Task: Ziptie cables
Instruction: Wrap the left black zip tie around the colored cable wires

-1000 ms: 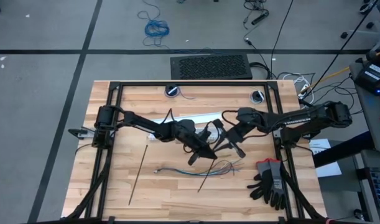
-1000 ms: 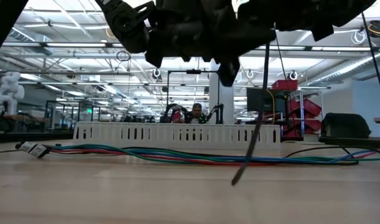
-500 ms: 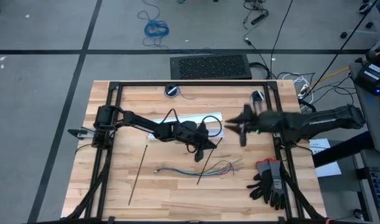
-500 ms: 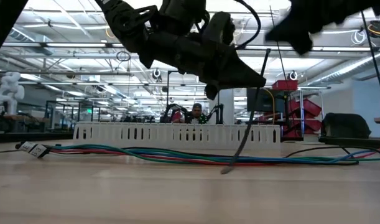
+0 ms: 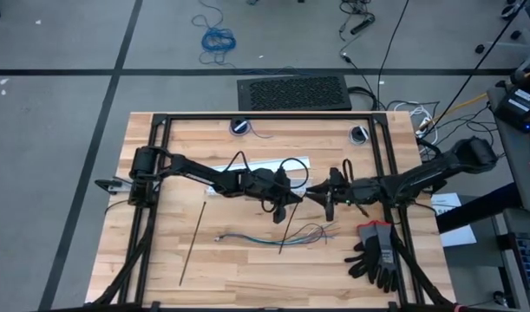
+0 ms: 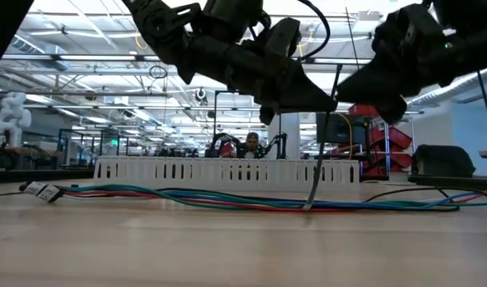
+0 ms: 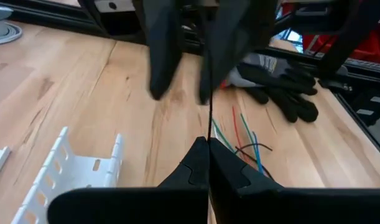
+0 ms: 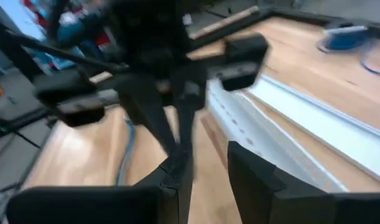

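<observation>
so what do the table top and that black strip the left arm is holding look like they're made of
Table top: looks like wood, pale butcher-block planks with visible grain and a light sheen. Ziptie pinched in the left end effector: probably matte black plastic, very thin and bowing slightly as it hangs towards the cables.

I count two zipties [image 5: 193,243] [image 5: 292,227], one bundle of cables [image 5: 273,235], one white slotted strip [image 5: 266,164], and two black gloves [image 5: 377,250].

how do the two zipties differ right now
One ziptie lies flat on the table's left side, untouched; the other ziptie is pinched in the left hand and slants down, its lower end at the cables. The flat one lies clear of the cables; the held one crosses them. The right hand is close to the held one only. Both are thin, straight, black strips.
</observation>
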